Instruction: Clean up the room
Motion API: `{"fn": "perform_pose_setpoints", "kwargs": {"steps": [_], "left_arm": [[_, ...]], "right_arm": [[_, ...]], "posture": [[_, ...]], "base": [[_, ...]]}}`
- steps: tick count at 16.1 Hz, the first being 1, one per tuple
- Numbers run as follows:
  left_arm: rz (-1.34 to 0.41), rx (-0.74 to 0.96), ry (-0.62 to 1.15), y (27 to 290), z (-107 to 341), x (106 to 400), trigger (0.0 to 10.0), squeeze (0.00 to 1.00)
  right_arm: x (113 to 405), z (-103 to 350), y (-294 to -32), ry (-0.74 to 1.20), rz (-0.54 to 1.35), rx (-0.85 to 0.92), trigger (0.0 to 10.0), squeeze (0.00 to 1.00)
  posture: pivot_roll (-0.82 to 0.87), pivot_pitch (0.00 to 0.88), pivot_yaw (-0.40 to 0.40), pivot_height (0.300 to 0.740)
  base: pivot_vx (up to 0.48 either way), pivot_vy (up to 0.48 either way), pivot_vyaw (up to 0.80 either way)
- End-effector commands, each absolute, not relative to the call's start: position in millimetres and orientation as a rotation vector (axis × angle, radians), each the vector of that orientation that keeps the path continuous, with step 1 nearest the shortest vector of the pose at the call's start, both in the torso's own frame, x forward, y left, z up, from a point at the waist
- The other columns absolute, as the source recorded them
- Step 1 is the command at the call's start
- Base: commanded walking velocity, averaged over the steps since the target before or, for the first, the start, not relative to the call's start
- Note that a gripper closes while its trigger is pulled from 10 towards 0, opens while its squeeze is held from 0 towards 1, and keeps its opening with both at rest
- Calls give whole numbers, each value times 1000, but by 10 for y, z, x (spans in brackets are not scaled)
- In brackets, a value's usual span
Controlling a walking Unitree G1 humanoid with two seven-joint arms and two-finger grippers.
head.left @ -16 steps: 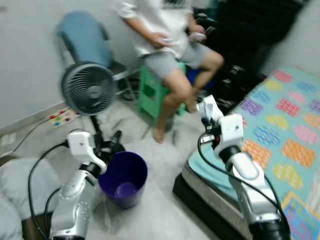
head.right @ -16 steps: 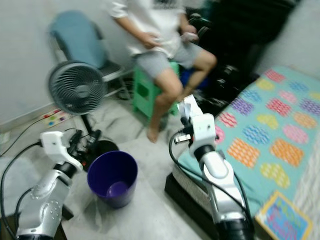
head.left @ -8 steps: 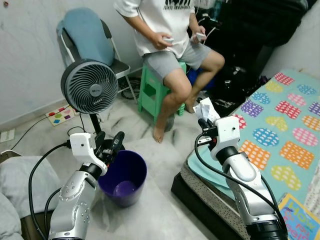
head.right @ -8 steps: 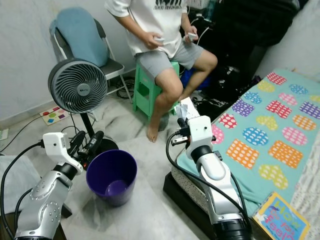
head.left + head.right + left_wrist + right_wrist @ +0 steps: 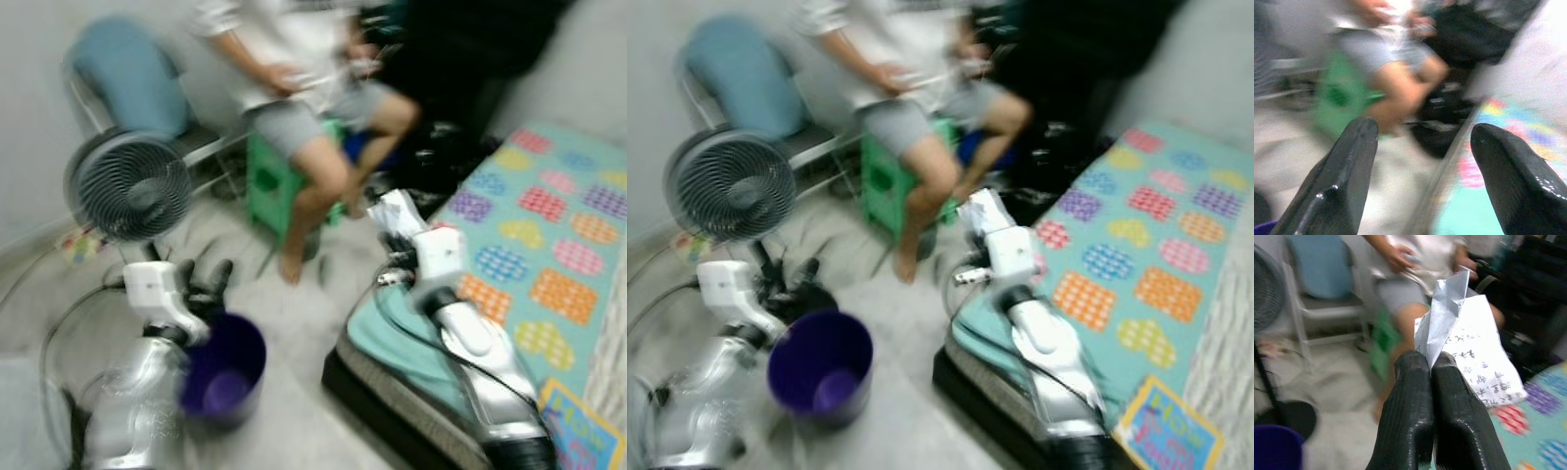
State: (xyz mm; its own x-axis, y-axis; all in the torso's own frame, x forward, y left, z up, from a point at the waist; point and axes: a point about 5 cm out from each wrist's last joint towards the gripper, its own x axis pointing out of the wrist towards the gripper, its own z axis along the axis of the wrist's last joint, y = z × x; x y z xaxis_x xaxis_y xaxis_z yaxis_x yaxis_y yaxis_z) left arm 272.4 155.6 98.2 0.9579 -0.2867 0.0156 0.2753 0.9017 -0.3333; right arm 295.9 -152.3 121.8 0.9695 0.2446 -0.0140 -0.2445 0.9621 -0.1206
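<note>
The paper (image 5: pixel 1469 347), a crumpled white sheet with small printed writing, is pinched at its lower edge by the right gripper (image 5: pixel 1432 363), whose two black fingers are pressed together on it. In the head views, which are blurred, the same paper (image 5: pixel 397 211) stands up from the right gripper (image 5: pixel 394 235), held in the air above the near corner of the bed (image 5: pixel 549 255), over the edge where the mattress meets the floor (image 5: pixel 294 392).

The left gripper (image 5: pixel 1422 134) holds nothing; its fingers (image 5: pixel 1349 166) are spread wide, with the room showing between them. In the head views the left gripper (image 5: pixel 206 279) hovers just above the far rim of the bin (image 5: pixel 220 377), a dark purple bucket that stands upright on the floor near the left arm. Nothing lies at its bottom, which is a paler purple.

Behind the bin, a grey fan (image 5: pixel 127 186) stands on a black stand. Past it is a folding chair (image 5: pixel 127 83) with a blue cushion. A person (image 5: pixel 294 88) in a white shirt and grey shorts sits on a green stool (image 5: pixel 269 181), one bare foot on the floor. The bed carries a teal cover with coloured patches, and a picture book (image 5: pixel 588 426) lies at its near edge.
</note>
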Motion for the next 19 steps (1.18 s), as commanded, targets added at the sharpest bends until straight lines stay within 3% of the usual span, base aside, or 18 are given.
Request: {"fn": "perform_pose_setpoints", "kwargs": {"steps": [1,5,9,19], "left_arm": [[-259,-308,29,1707,1010,2714,10000,0],[-259,-302,33,1723,1019,2704,10000,0],[-233,-287,43,1748,1011,2713,10000,0],[-255,-301,49,1710,1017,2714,10000,0]], "right_arm": [[3002,1346,-1358,-55,293,-107,10000,0],[2981,1321,-1334,-49,300,-106,10000,0],[2977,1305,-1320,-46,303,-108,10000,0],[2972,1292,-1306,-49,309,-111,10000,0]], "posture": [[-42,14,-41,740],[-34,20,-35,740],[-27,18,-31,740],[-27,21,-29,740]], "base": [[330,0,0],[326,0,0],[0,0,0],[0,0,800]]}}
